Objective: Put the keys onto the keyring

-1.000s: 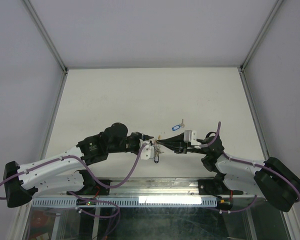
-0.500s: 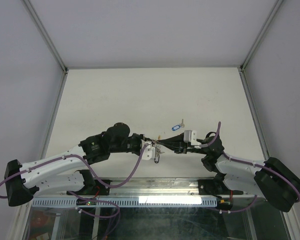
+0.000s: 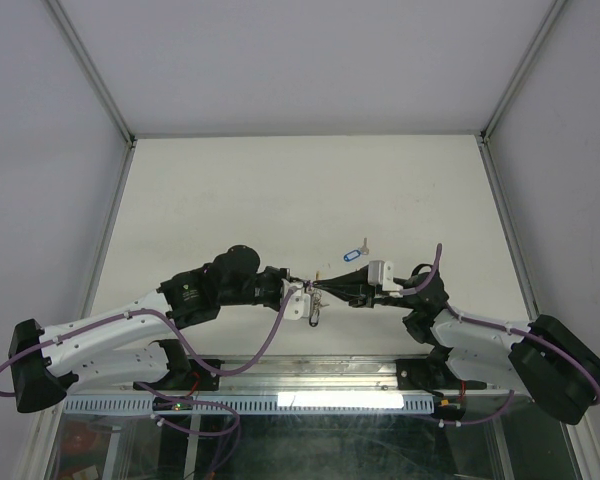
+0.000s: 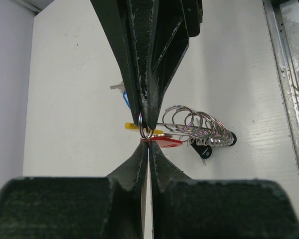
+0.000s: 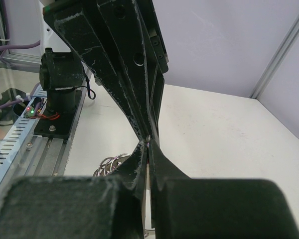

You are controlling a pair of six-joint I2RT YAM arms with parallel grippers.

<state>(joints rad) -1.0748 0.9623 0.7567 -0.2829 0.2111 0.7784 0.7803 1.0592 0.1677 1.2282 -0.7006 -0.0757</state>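
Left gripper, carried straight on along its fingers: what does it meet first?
The right gripper: its shut tips face the left gripper almost tip to tip. Only a small silvery ring and red tag sit between; depth is unclear, so they may touch.

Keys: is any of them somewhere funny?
Yes. The blue-tagged key lies alone on the table, apart from the other keys strung on the keyring. Nothing looks broken or spilled.

**Right wrist view.** The right gripper [image 5: 148, 149] fills the foreground with its jaws closed. It meets, tip to tip, the closed left gripper [image 5: 149, 130], which reaches down from above. Silvery loops of the keyring [image 5: 111, 163] show lower left, over the white table [image 5: 214, 129]. An arm base [image 5: 60, 94] stands at far left.
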